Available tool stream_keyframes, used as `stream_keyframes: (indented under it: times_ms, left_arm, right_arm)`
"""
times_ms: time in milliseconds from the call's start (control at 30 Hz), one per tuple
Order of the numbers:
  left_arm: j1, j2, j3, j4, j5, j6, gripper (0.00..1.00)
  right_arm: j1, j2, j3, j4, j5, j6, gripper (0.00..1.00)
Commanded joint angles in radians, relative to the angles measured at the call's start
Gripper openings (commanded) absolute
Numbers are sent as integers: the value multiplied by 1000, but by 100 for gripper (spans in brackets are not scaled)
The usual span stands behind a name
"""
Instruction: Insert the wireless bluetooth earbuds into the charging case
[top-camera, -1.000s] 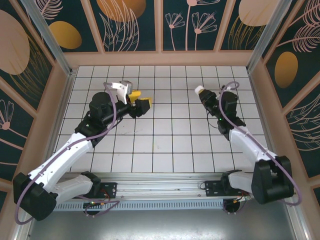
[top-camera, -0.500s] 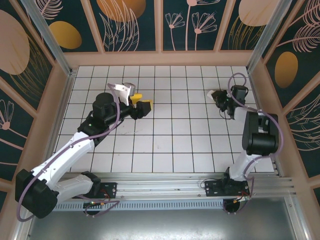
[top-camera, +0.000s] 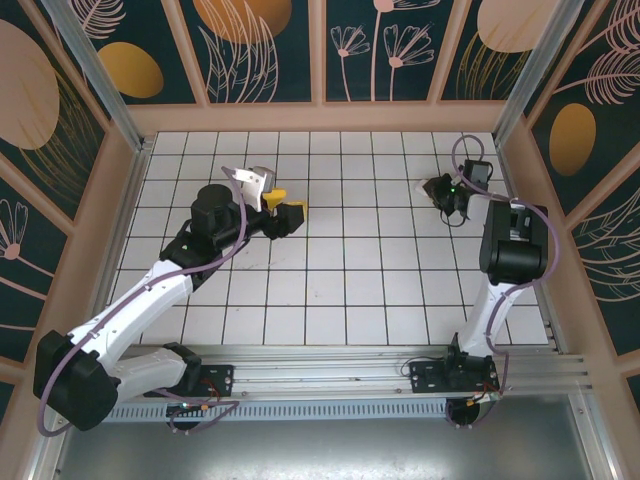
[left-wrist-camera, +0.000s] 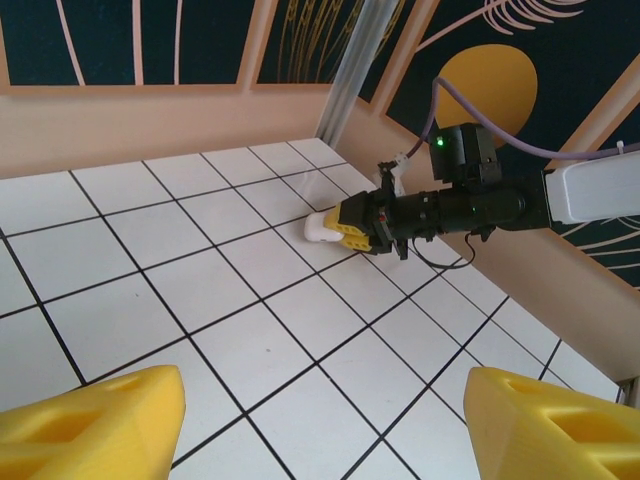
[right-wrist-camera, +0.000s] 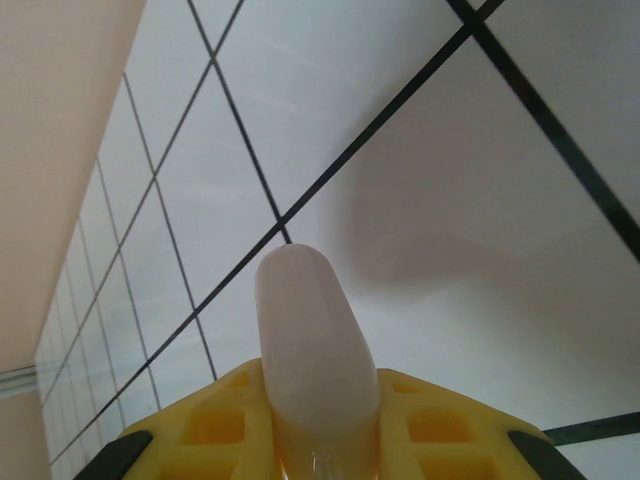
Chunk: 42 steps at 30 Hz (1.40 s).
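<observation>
Top view first. At the right hand (top-camera: 430, 187): moved within the last second from the middle-right tiles to the far right corner of the white tiled surface (top-camera: 330, 290). Now low over the tiles, near the tan right wall (top-camera: 524, 200), pointing left, with the right arm folded up steeply behind it. Over the last half second only a little further shift, but still moving, so not yet settled there. At the left hand (top-camera: 284, 204): nudged slightly right, otherwise as before. Hovers over the far left tiles, yellow fingers spread, well apart from the right hand. Meaning for the task, as a judgement: carrying done or nearly so, insertion not yet begun, and the two hands too far apart for any joint work.

Left wrist view next. Looks across the tiles at the right hand (left-wrist-camera: 338, 228), clenched on a smooth white rounded plastic piece (left-wrist-camera: 322, 228) poking out leftward past its yellow fingers, close above the surface. Touching or not: cannot tell. Own two yellow fingertips (left-wrist-camera: 90, 425) at the bottom corners, wide apart, bare tile between them: released.

Right wrist view last. Same white piece (right-wrist-camera: 310, 340) pinched between the yellow fingers, rounded end forward, its shadow on the tiles ahead.

Containers: earbud or charging case seen edge-on, cannot tell. No lid line, hinge or cavity readable on the piece, so contents unknown.
</observation>
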Motion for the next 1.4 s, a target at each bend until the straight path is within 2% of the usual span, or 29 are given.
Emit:
stream_keyframes:
  times_ms: [0, 133, 267, 400, 500, 633, 700, 767, 867, 1000, 1067, 1133, 1200, 1300, 1367]
  left_arm:
    - [7, 0, -12, -1, -20, 31, 73]
    - [6, -7, -16, -2, -23, 32, 73]
    - [7, -19, -13, -17, -26, 35, 73]
    - [19, -54, 27, -70, -66, 95, 75]
    - [40, -71, 68, -109, -111, 131, 79]
    - [80, -76, 101, -156, -203, 173, 87]
    - [125, -79, 100, -157, -212, 181, 90]
    - [181, -80, 134, -158, -196, 181, 93]
    - [282, -80, 135, -147, -158, 166, 98]
    - [432, -57, 112, -81, -69, 105, 98]
    - [503, -42, 59, 1, 21, 42, 98]
    - [578, -20, -12, 152, 167, -78, 99]
    - [617, 7, -72, 262, 223, -167, 99]
    - [619, 29, -135, 286, 148, -106, 99]
    - [619, 23, -215, 317, -2, -61, 99]
  right_arm:
    - [-6, 39, 38, -68, 25, -57, 19]
    - [-7, 59, 49, -99, 30, -63, 23]
    - [-5, 26, 16, -108, 61, -53, 39]
    - [-6, -47, -4, -143, 84, -80, 52]
    - [-6, -124, -6, -201, 142, -121, 61]
    - [-5, -235, -14, -261, 196, -180, 65]
    - [-5, -302, -24, -288, 216, -212, 69]
    - [-2, -370, -30, -323, 243, -237, 80]
    - [7, -486, -50, -348, 283, -287, 86]
    - [12, -643, -116, -326, 336, -353, 99]
    - [12, -713, -174, -276, 341, -406, 99]
    - [12, -792, -256, -197, 330, -464, 99]
    - [12, -876, -352, -111, 317, -496, 99]
    - [17, -996, -490, 8, 309, -529, 99]
    - [18, -1065, -576, 65, 315, -559, 99]
